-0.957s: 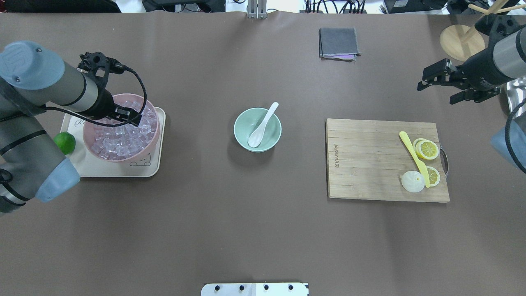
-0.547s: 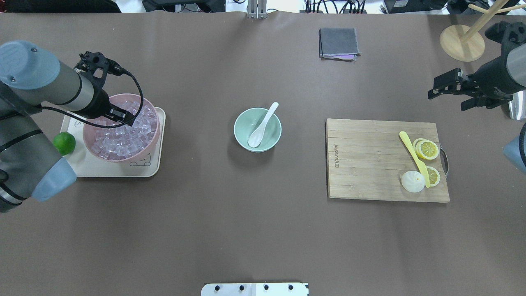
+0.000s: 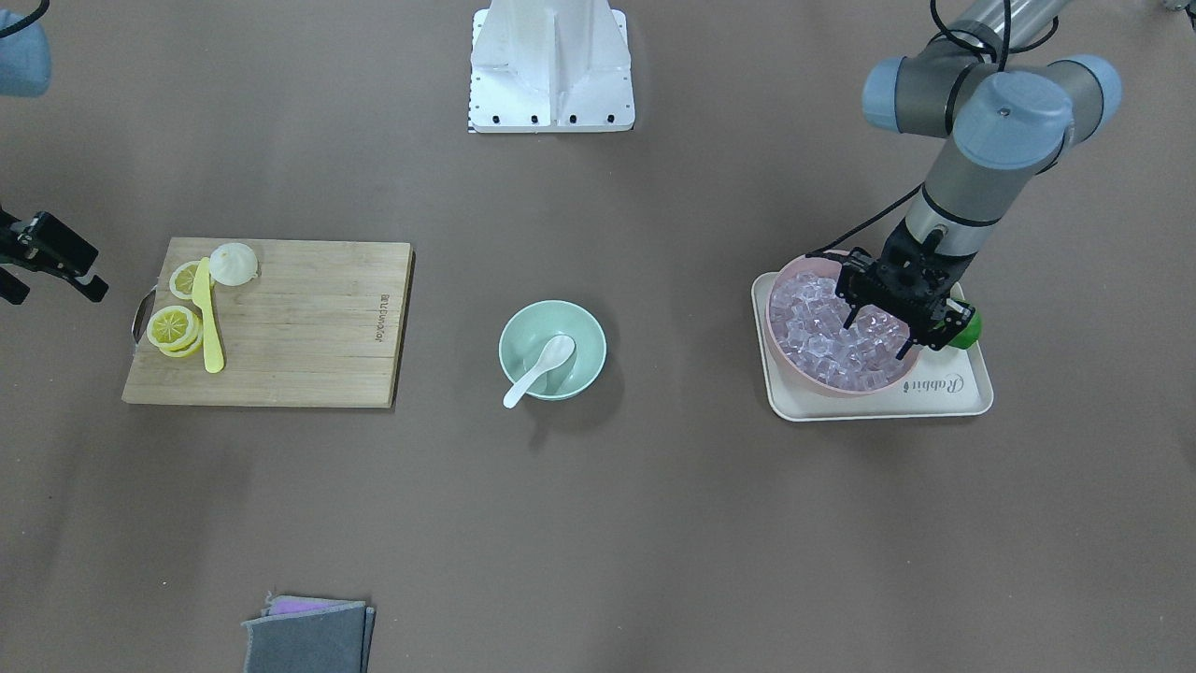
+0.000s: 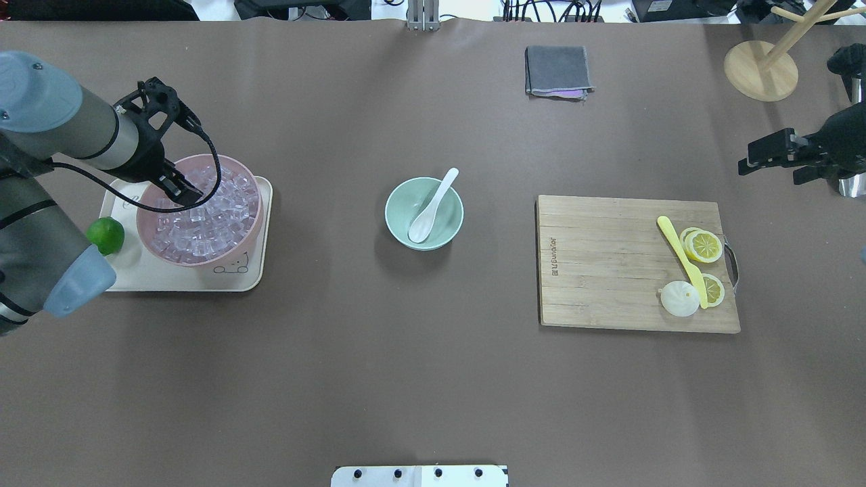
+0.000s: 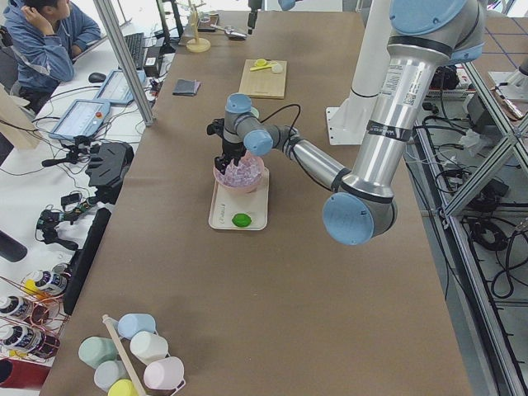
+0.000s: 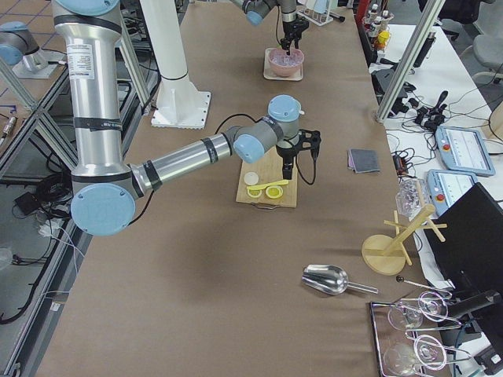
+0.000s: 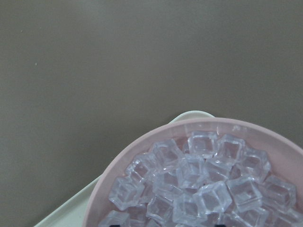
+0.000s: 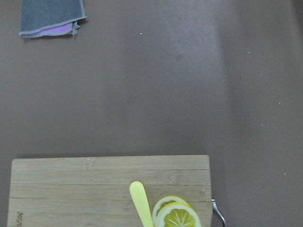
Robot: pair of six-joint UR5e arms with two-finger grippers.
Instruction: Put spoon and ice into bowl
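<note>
The white spoon [image 4: 433,206] lies in the mint-green bowl [image 4: 396,203] at the table's middle, its handle over the far rim; both also show in the front view, the spoon [image 3: 537,369] and the bowl [image 3: 584,332]. The ice [image 4: 213,216] fills a pink bowl [image 4: 145,238]; no ice shows in the green bowl. My left gripper [image 4: 184,196] is open, its tips just above the cubes at the pink bowl's left side [image 3: 888,327]. The left wrist view shows the ice [image 7: 208,189] close below. My right gripper [image 4: 768,172] is open and empty at the far right.
The pink bowl stands on a cream tray [image 4: 189,281] with a lime [image 4: 105,235]. A wooden cutting board [image 4: 602,264] holds a yellow knife [image 4: 680,257], lemon slices [image 4: 703,245] and a white bun [image 4: 678,299]. A grey cloth [image 4: 557,70] and a wooden stand [image 4: 760,70] sit at the back.
My left gripper has slid left across the pink bowl toward its left rim. My right arm has drawn back to the right, away from the table's middle.
</note>
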